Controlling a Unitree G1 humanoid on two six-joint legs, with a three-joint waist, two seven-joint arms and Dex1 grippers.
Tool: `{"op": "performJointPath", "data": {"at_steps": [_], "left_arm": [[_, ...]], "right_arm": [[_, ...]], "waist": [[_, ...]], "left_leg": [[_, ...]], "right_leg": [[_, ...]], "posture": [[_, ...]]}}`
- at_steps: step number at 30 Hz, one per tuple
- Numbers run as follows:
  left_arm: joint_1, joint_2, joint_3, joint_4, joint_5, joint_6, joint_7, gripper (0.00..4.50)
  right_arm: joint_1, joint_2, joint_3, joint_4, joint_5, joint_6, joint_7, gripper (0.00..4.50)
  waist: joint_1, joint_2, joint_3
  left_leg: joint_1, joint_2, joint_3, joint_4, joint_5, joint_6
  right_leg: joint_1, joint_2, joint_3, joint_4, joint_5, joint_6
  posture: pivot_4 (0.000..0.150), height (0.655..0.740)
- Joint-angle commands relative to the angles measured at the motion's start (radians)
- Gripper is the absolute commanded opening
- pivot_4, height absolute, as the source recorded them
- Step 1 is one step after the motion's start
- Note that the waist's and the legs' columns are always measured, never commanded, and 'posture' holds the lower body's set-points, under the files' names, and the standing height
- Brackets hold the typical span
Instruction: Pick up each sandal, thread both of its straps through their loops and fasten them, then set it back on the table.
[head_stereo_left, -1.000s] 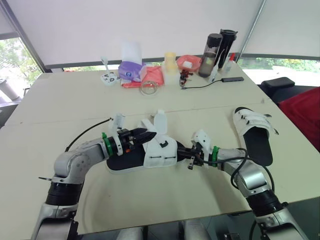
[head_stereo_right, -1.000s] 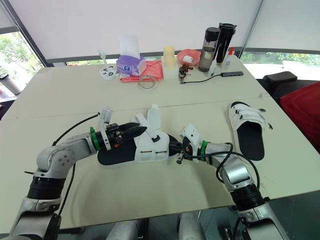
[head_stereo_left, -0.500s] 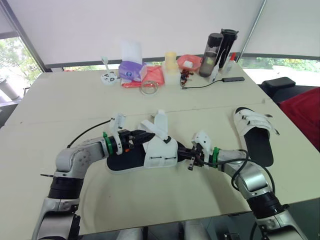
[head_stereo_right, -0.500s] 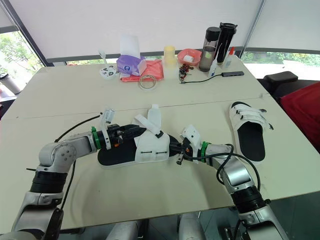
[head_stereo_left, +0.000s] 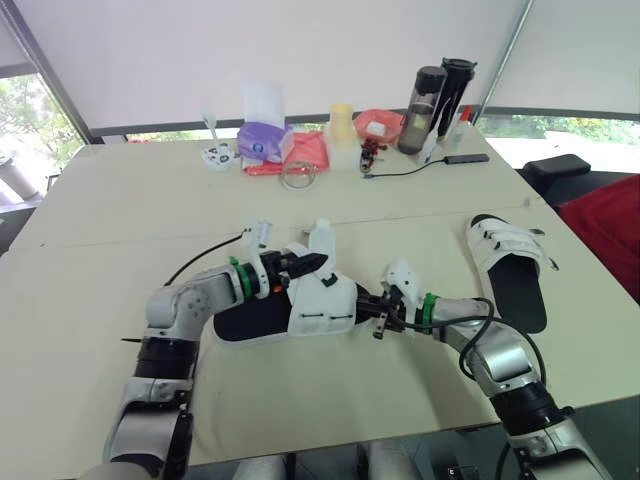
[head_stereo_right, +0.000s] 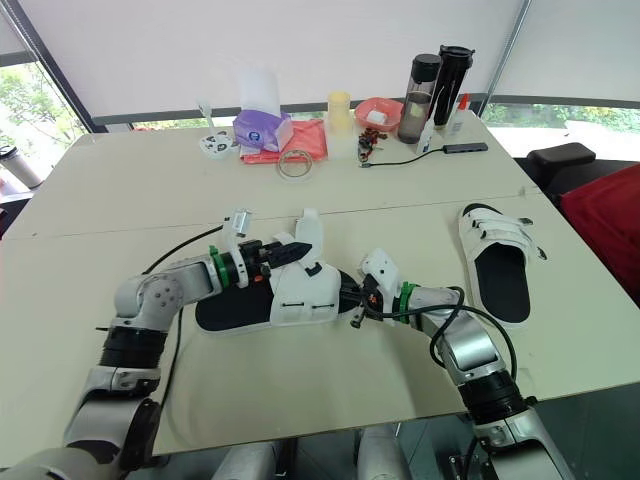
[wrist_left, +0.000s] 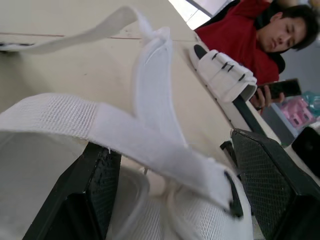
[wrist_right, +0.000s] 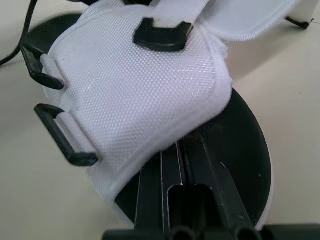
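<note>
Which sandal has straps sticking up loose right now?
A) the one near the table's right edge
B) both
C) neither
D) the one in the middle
D: the middle sandal has its white straps standing free, while the sandal on the right has straps lying flat across its upper.

Desk: a wide cream desk (head_stereo_left: 120, 200) is stretching across the room, a thin seam running across its top.
Wall: a plain white wall panel (head_stereo_left: 300, 50) is rising behind it, a slanted grey metal pole (head_stereo_left: 505, 55) crossing its right side.
Windows: a low window strip (head_stereo_left: 570, 128) is showing green leaves and letting daylight in.
Seating: a black padded seat (head_stereo_left: 560, 165) is standing off the desk's right edge, beside a dark red cloth (head_stereo_left: 605, 225).
</note>
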Motion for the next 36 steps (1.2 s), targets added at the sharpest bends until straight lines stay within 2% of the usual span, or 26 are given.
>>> {"op": "performJointPath", "data": {"at_steps": [1,3,8,9,13,16,24,28,32,35,36], "left_arm": [[-0.004,-0.005,0.014,-0.039,-0.013,0.001,-0.021,3.27],[0.014,0.003,0.026,-0.058,-0.026,0.014,-0.024,2.77],[0.038,0.015,0.043,-0.090,-0.034,0.026,-0.025,0.34],[0.041,0.018,0.046,-0.093,-0.036,0.027,-0.028,0.04],[0.053,0.036,0.054,-0.115,-0.040,0.022,-0.041,0.04],[0.048,0.061,0.103,-0.129,-0.098,0.055,-0.065,0.04],[0.026,0.194,0.127,-0.124,-0.195,0.168,-0.215,0.04],[0.025,0.216,0.119,-0.121,-0.195,0.176,-0.254,0.04],[0.009,0.195,0.131,-0.084,-0.178,0.158,-0.246,0.04],[0.002,0.175,0.131,-0.061,-0.148,0.129,-0.212,0.90],[0.005,0.177,0.126,-0.065,-0.147,0.129,-0.222,1.37]], "right_arm": [[0.020,0.009,0.037,0.035,-0.038,0.017,-0.016,0.00],[0.024,0.009,0.031,0.034,-0.039,0.016,-0.020,0.00],[0.028,0.013,0.031,0.035,-0.040,0.015,-0.024,0.00],[0.027,0.014,0.031,0.036,-0.040,0.015,-0.024,0.00],[0.020,0.018,0.031,0.047,-0.041,0.014,-0.025,0.00],[0.013,0.017,0.028,0.056,-0.042,0.012,-0.024,0.00],[0.007,0.017,0.031,0.074,-0.042,0.006,-0.020,0.00],[0.000,0.019,0.033,0.082,-0.043,0.004,-0.021,0.00],[-0.004,0.021,0.040,0.090,-0.045,0.002,-0.021,0.00],[-0.003,0.020,0.040,0.091,-0.045,0.002,-0.020,0.00],[-0.002,0.019,0.040,0.091,-0.044,0.002,-0.020,0.00]], "waist": [[0.001,0.000,0.000],[0.001,0.000,0.000],[0.001,0.000,0.000],[0.000,0.000,0.000],[-0.001,0.000,0.000],[-0.003,0.000,0.000],[0.002,0.000,0.000],[0.005,-0.001,0.001],[0.004,-0.001,0.001],[0.005,-0.002,0.000],[0.005,-0.002,0.000]], "left_leg": [[0.000,0.000,0.000,0.000,0.000,0.000],[0.000,0.000,0.000,0.000,0.000,0.000],[0.000,0.000,0.000,-0.001,0.000,0.000],[0.000,0.000,0.000,-0.001,0.000,0.000],[0.000,0.000,0.000,-0.001,0.000,0.000],[0.000,0.000,0.000,-0.001,0.000,-0.001],[-0.002,0.000,0.000,-0.004,0.000,0.000],[-0.002,-0.001,0.000,-0.007,0.000,0.000],[-0.002,-0.001,0.000,-0.009,0.000,0.000],[-0.002,-0.001,0.000,-0.009,0.000,0.000],[-0.001,-0.001,0.000,-0.009,0.001,0.000]], "right_leg": [[0.000,0.000,0.000,0.000,0.000,0.000],[0.000,0.000,0.000,-0.001,0.000,0.000],[0.000,0.000,0.000,-0.001,0.000,0.000],[0.000,0.000,0.000,-0.001,0.000,0.000],[0.000,0.000,0.000,-0.001,0.000,0.000],[0.000,0.000,0.000,-0.001,0.000,0.000],[-0.002,0.000,0.000,-0.003,0.000,0.000],[-0.003,-0.001,0.000,-0.005,0.000,0.000],[-0.004,-0.001,0.000,-0.005,0.000,0.000],[-0.004,-0.001,0.000,-0.005,0.000,0.000],[-0.003,-0.001,0.000,-0.005,0.000,0.000]], "posture": [[0.150,0.7400],[0.150,0.7400],[0.150,0.7400],[0.150,0.7400],[0.150,0.7400],[0.150,0.7400],[0.150,0.7400],[0.150,0.7400],[0.150,0.7400],[0.150,0.7400],[0.150,0.7400]]}}
